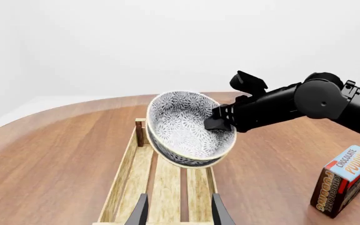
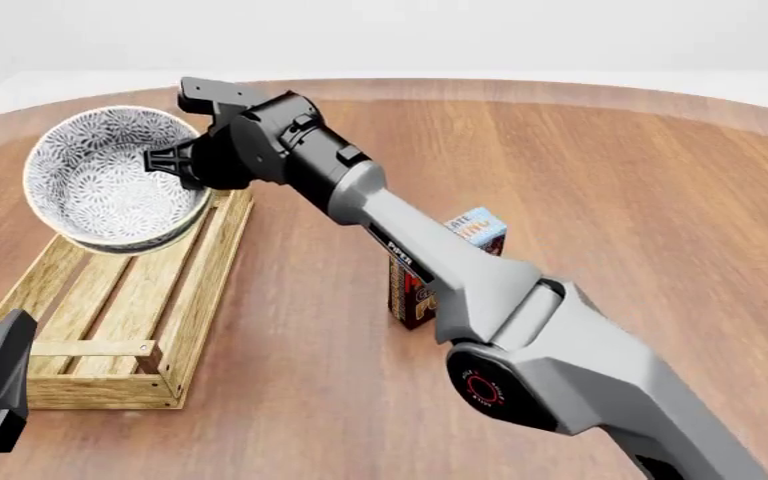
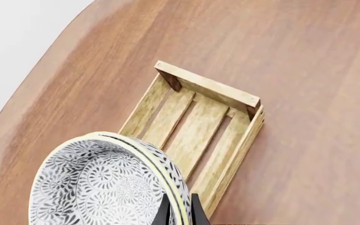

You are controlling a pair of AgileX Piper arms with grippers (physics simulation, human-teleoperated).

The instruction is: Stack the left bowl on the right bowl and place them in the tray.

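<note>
Two patterned bowls, nested one in the other (image 2: 107, 180), hang tilted above the far end of the light-wood tray (image 2: 184, 310). My right gripper (image 2: 175, 160) is shut on their rims and holds them in the air. The stack also shows in the left wrist view (image 1: 186, 127) and the right wrist view (image 3: 105, 183), where two rims show at the fingertips. The tray also shows in the left wrist view (image 1: 127, 173) and the right wrist view (image 3: 243, 140). My left gripper (image 1: 178, 211) is open and empty at the tray's near end.
A chocolate pudding box (image 2: 424, 285) stands on the wooden table to the right of the tray, partly behind my right arm; it also shows in the left wrist view (image 1: 346, 185). My right arm (image 2: 411, 260) stretches across the table's middle.
</note>
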